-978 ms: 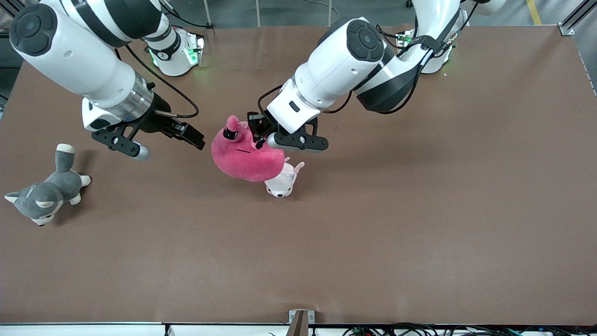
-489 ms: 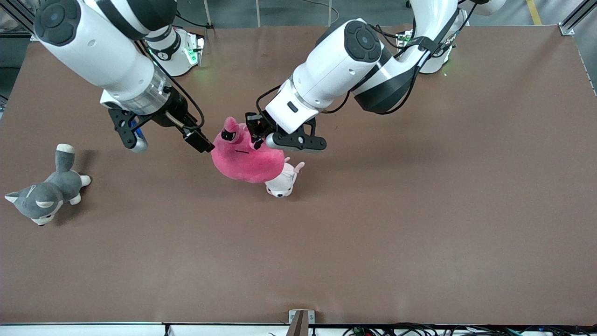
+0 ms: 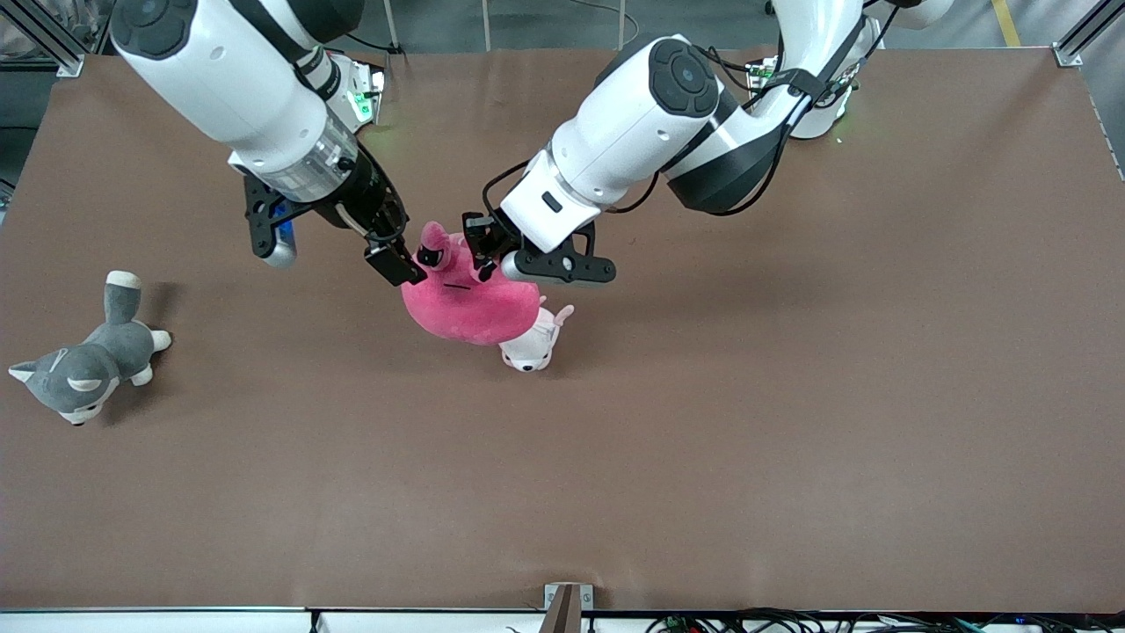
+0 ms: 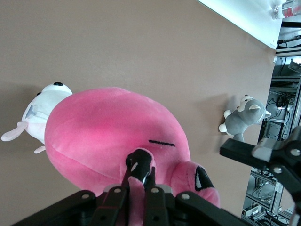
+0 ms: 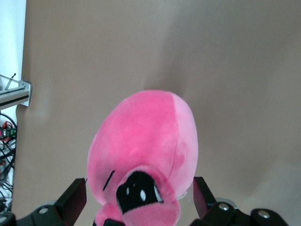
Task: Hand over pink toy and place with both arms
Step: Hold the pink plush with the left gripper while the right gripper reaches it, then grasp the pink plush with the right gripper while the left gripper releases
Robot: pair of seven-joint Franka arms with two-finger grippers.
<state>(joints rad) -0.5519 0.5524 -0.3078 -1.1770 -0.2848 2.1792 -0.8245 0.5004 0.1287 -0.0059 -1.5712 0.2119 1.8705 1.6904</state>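
The pink toy (image 3: 466, 303) hangs from my left gripper (image 3: 482, 255), which is shut on one of its ear flaps, over the middle of the table. In the left wrist view the fingers pinch the flap beside a dark eye (image 4: 141, 176), and the toy's body (image 4: 108, 127) hangs below. My right gripper (image 3: 409, 262) is open at the toy's other eye and ear. In the right wrist view its fingers (image 5: 75, 197) stand apart on either side of the toy's head (image 5: 146, 136), and I cannot tell whether they touch it.
A small white and pale-pink plush (image 3: 532, 343) lies on the table, partly under the pink toy. A grey and white husky plush (image 3: 83, 365) lies near the right arm's end of the brown table (image 3: 791, 396).
My right gripper has swung in from the right arm's end and now straddles the pink toy's head. My left gripper and the toy have barely moved.
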